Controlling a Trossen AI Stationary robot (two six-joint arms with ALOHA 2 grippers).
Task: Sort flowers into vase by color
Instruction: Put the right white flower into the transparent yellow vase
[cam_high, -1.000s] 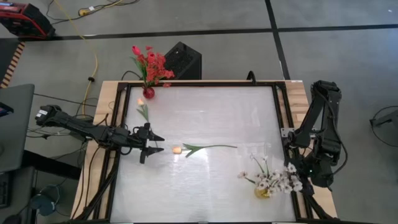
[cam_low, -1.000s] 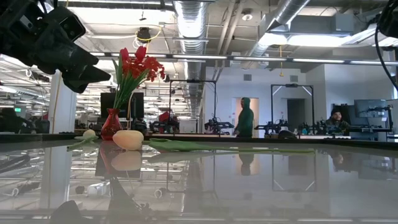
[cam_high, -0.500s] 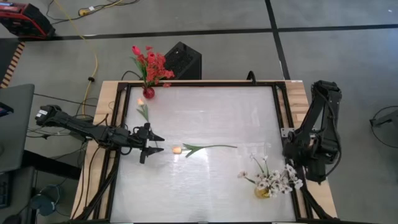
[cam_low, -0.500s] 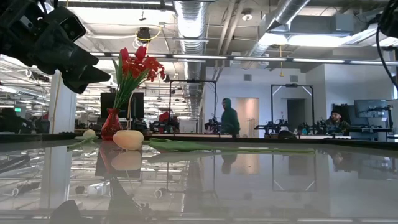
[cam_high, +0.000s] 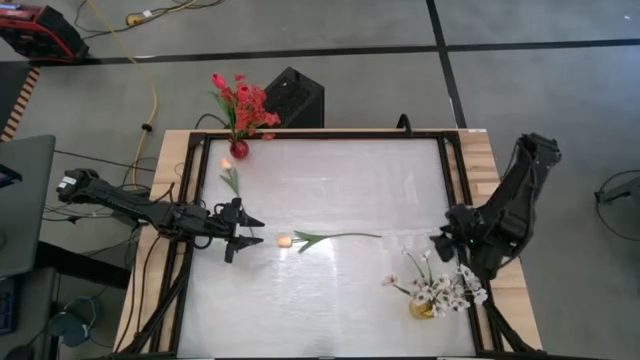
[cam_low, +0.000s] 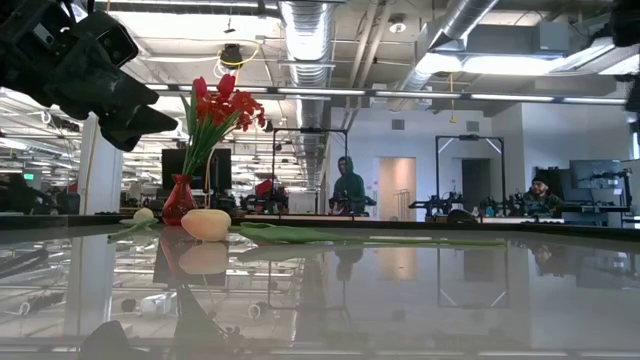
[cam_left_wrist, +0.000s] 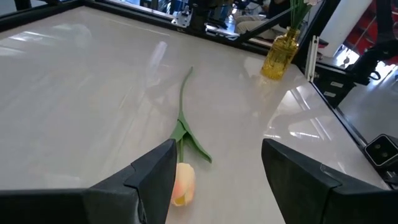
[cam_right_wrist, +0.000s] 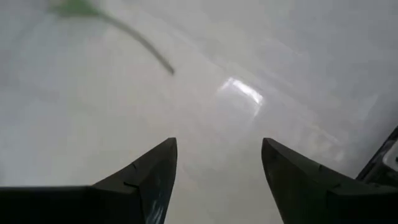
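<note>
Our left gripper (cam_high: 247, 241) hovers with fingers spread just short of the pale orange tulip bud on its green stem (cam_high: 285, 241), lying mid-table, lined up for pickup. Our right gripper (cam_high: 440, 240), also spread and empty, hangs beside the yellow glass vase of white blossoms (cam_high: 424, 306).

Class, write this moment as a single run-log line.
left tool: open, beside orange tulip | right tool: open, above table | red vase: filled | yellow vase: white sprigs
</note>
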